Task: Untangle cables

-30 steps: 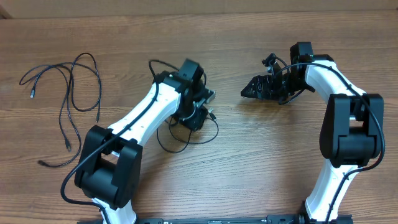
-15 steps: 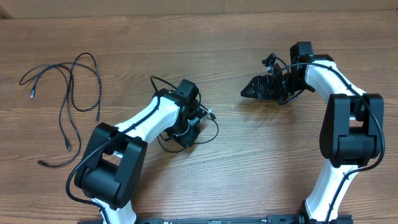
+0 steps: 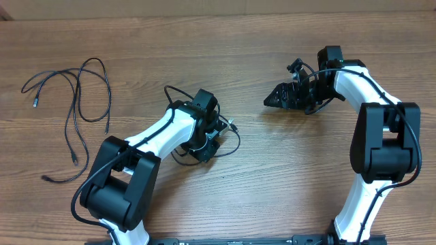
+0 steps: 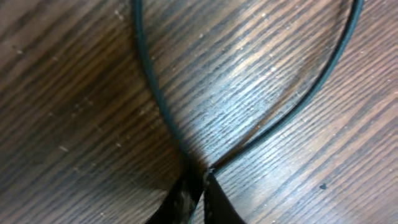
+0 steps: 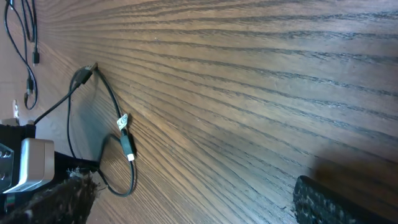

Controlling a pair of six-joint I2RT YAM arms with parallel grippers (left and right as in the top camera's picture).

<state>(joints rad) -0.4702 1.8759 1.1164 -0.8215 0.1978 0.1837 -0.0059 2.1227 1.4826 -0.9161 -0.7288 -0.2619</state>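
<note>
Here the looped cable (image 3: pixel 237 141) lies near the middle of the table (image 3: pixel 306 177), curling out on both sides of the left gripper (image 3: pixel 208 143). In the left wrist view two runs of that thin black cord (image 4: pixel 149 81) come together exactly at the left gripper's (image 4: pixel 198 186) tips, which are clenched on it and pressed down to the wood. The right wrist view shows the same cable (image 5: pixel 115 102) from the side, with a silver-tipped plug and a small pale tag whose marking is too small to read. The loose cables (image 3: pixel 77 95) sprawl as separate strands well apart from it, near the table's left end, and show again in the top corner of the right wrist view (image 5: pixel 28 43).

The right gripper (image 3: pixel 269 102) hovers released, spread wide and grasping nothing, pointing toward the looped cable.

The table is brown wood grain, glossy under the wrist camera. A pale tan strip (image 3: pixel 204 7) borders its far edge.

From overhead the left arm hides its own fingers and part of the loop. The left wrist picture is close and soft, and its fingertips are cut off by the lower edge. The right gripper's (image 5: pixel 193 196) fingers (image 5: pixel 62 196) are also cropped there. A grey block (image 5: pixel 25 165) at that picture's left edge is hard to identify.
</note>
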